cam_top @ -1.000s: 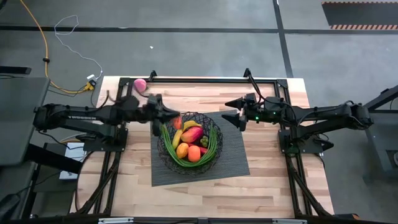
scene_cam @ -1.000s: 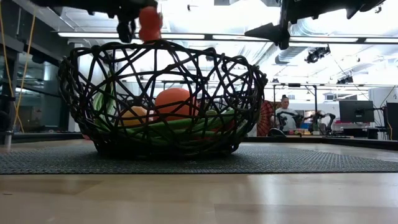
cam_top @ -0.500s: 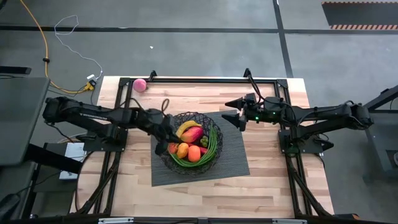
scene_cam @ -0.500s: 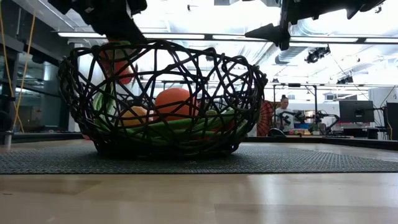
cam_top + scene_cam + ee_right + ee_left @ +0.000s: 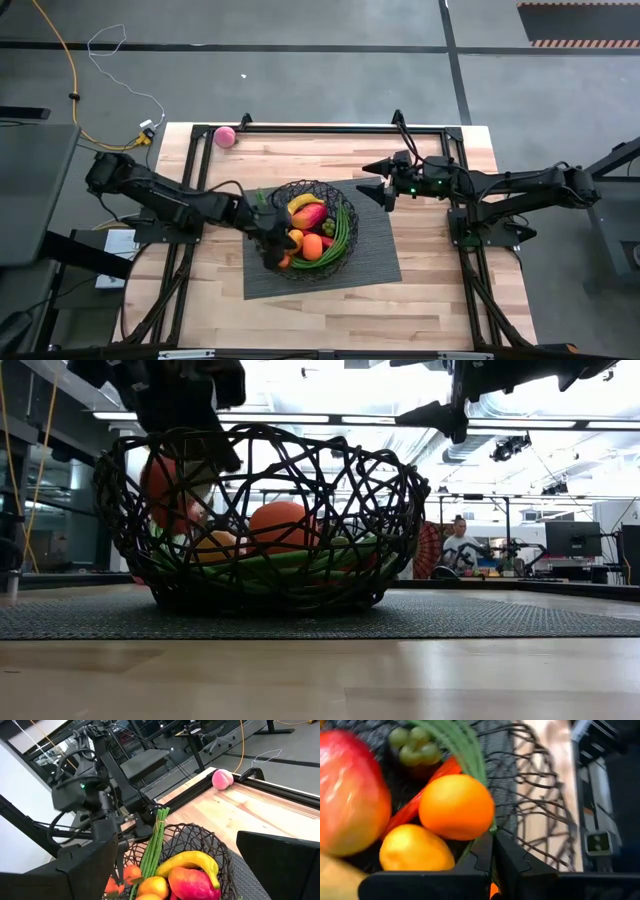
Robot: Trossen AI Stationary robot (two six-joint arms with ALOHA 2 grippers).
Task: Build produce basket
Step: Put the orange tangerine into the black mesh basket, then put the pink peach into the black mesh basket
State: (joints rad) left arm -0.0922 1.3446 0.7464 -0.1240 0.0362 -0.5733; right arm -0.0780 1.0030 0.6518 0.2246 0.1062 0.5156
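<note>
The black wire basket (image 5: pixel 340 205) stands on the dark grey mat (image 5: pixel 375 260) and holds a yellow banana (image 5: pixel 303 203), a red-orange mango (image 5: pixel 309 216), two oranges (image 5: pixel 312 246), long green beans (image 5: pixel 345 232) and a dark green piece (image 5: pixel 328 228). My left gripper (image 5: pixel 278 256) reaches into the basket's near left part, shut on a small red-orange fruit (image 5: pixel 160 490). My right gripper (image 5: pixel 365 179) is open and empty, hovering above the mat's far right part, beside the basket. A pink ball (image 5: pixel 226 136) lies on the table's far left. My left gripper pinches the small red-orange fruit between its two fingers; in the left wrist view only a sliver of it (image 5: pixel 493 891) shows between them. The fingers slant down into the basket from the table's left. The fruit sits inside the basket's left wall, above the other produce.
A black metal frame (image 5: pixel 330 127) runs along the table's far edge and down both sides. Bare wood lies in front of the mat (image 5: pixel 320 320). A yellow cable (image 5: pixel 70 70) lies on the floor beyond the table. A person (image 5: pixel 458 545) sits far behind the table.
My left gripper has carried the red-orange fruit from above the basket's far left rim toward the table's near edge and down into the basket, its fingers tipping downward. My right gripper has kept still.
</note>
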